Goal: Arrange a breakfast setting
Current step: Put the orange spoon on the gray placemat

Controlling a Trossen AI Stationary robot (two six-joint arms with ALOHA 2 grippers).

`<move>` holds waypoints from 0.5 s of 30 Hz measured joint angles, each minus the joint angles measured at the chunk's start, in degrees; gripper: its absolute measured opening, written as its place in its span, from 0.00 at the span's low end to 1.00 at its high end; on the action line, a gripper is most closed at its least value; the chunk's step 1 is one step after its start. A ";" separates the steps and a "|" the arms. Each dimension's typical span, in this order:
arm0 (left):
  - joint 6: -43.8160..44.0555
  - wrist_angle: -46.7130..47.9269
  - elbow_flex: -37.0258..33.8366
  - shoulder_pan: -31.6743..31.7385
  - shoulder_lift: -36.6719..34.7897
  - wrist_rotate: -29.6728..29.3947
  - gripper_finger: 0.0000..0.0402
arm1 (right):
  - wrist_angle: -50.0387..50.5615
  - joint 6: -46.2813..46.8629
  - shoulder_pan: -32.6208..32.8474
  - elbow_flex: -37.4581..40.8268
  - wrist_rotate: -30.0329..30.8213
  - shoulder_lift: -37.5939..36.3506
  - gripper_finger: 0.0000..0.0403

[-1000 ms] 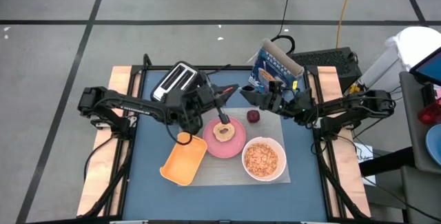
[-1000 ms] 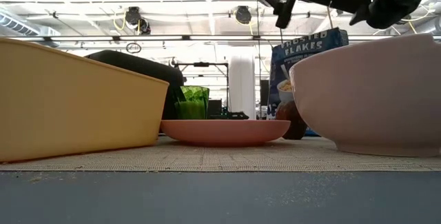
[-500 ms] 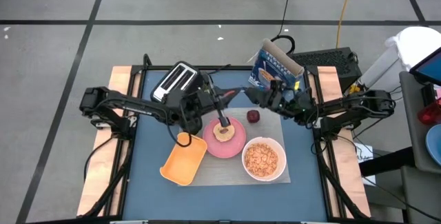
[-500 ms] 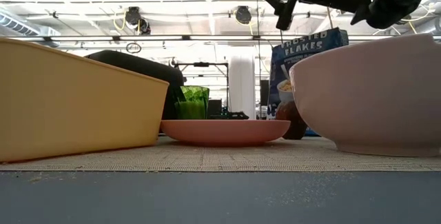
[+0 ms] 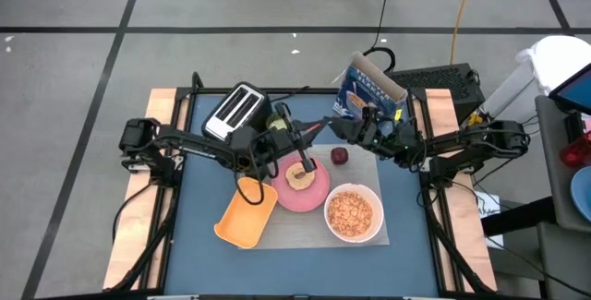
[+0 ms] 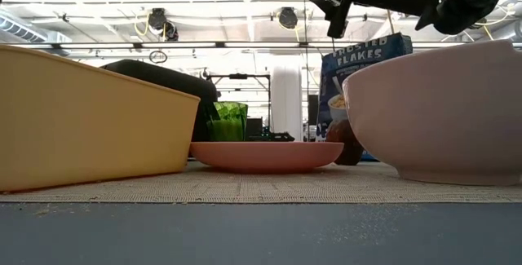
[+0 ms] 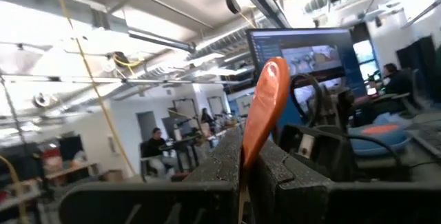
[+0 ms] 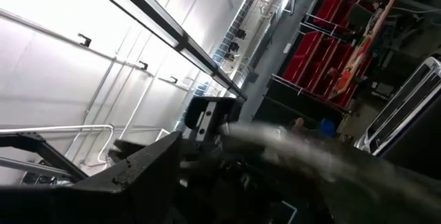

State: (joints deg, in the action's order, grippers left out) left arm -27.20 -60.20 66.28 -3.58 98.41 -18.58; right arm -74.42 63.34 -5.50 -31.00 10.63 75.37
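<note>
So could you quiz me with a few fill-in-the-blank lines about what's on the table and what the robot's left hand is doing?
1. The toasted bagel lies on the round ____ plate.
2. The white bowl next to that plate is filled with tan ____.
3. The left hand is shut on the handle of an orange ____.

Missing words: pink; cereal; spoon.
</note>
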 joint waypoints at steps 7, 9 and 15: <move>-6.91 -0.61 0.00 -1.11 -0.09 -4.16 0.02 | -0.51 1.00 0.00 0.00 0.16 0.00 0.74; -7.88 -0.58 0.00 -1.05 -0.09 -4.53 0.02 | -0.58 2.06 0.00 0.00 1.63 0.00 0.74; -9.82 -1.14 -0.02 -0.43 -0.09 -4.56 0.02 | -0.64 4.73 0.00 0.00 3.08 0.00 0.74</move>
State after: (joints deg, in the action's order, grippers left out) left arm -37.01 -61.34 66.26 -4.02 98.32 -23.14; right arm -75.07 68.08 -5.50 -31.00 13.72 75.37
